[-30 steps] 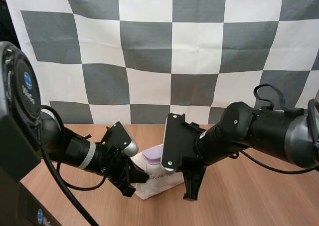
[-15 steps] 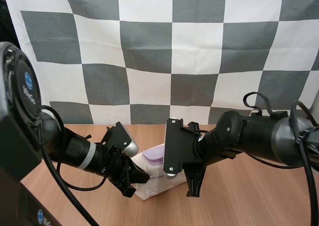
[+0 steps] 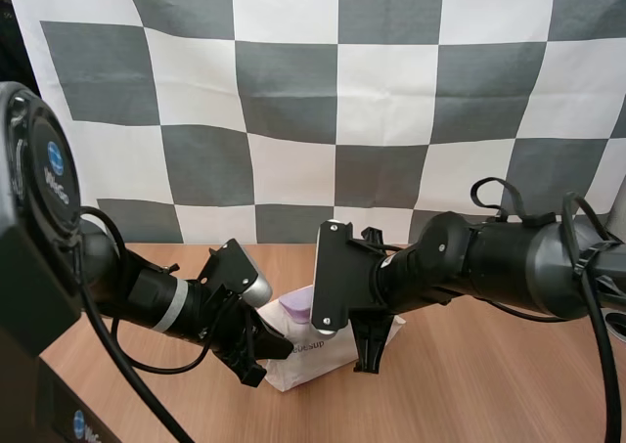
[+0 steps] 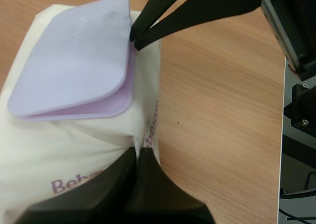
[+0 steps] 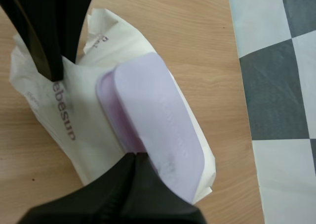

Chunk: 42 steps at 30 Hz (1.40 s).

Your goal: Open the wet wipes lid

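Observation:
The white wet wipes pack (image 3: 305,358) lies on the table between both arms, its lilac lid (image 3: 296,309) on top. In the left wrist view the lid (image 4: 74,61) stands slightly raised off its base along one edge. My left gripper (image 4: 138,152) is shut, its tips pressed against the pack's (image 4: 59,150) near end at a crease in the wrapper. My right gripper (image 5: 136,157) is shut as one wedge, its tip touching the edge of the lid (image 5: 163,115). From above, the left gripper (image 3: 259,355) and the right gripper (image 3: 365,360) flank the pack.
The wooden table (image 3: 489,384) has bare surface to the right of the pack and in front of it. Both arms hang low over the table's middle, close to each other.
My right gripper has moved a little back, from beside the pack's right end up to the lid's edge. The left arm and the pack have stayed put.

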Tool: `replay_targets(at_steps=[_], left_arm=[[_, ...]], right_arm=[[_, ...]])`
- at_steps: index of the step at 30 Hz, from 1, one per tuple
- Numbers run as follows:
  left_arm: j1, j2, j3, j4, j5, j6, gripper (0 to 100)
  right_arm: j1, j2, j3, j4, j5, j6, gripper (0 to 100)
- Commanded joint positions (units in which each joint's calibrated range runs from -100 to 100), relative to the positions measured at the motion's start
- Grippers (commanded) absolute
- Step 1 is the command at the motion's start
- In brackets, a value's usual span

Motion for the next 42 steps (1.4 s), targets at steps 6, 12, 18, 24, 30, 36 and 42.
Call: replay_targets(at_steps=[6,12,18,24,30,36,42], left_arm=[[-0.02,0.0,0.0,0.5,0.0,0.9,0],[-0.02,0.0,0.0,0.5,0.0,0.9,0],[-0.02,0.0,0.0,0.5,0.0,0.9,0],[-0.02,0.0,0.0,0.5,-0.4,0.9,0],[-0.02,0.0,0.0,0.5,-0.6,0.9,0],[-0.02,0.0,0.0,0.5,-0.6,0.9,0],[-0.02,0.0,0.0,0.5,-1.3,0.9,0]], right_arm=[[0.4,3.4,-0.2,0.6,-7.0,0.0,0],[0.4,3.5,-0.2,0.5,-14.8,-0.2,0],[0.4,3.6,-1.8,0.6,-17.9,-1.2,0],[0.4,6.1,-8.4,4.0,-15.8,-1.2,0],[0.4,10.9,-11.4,4.4,-14.9,-1.2,0],[0.4,17.7,-14.0,4.8,-15.6,-1.2,0],[0.4,20.4,-15.5,4.8,-16.3,-1.2,0]])
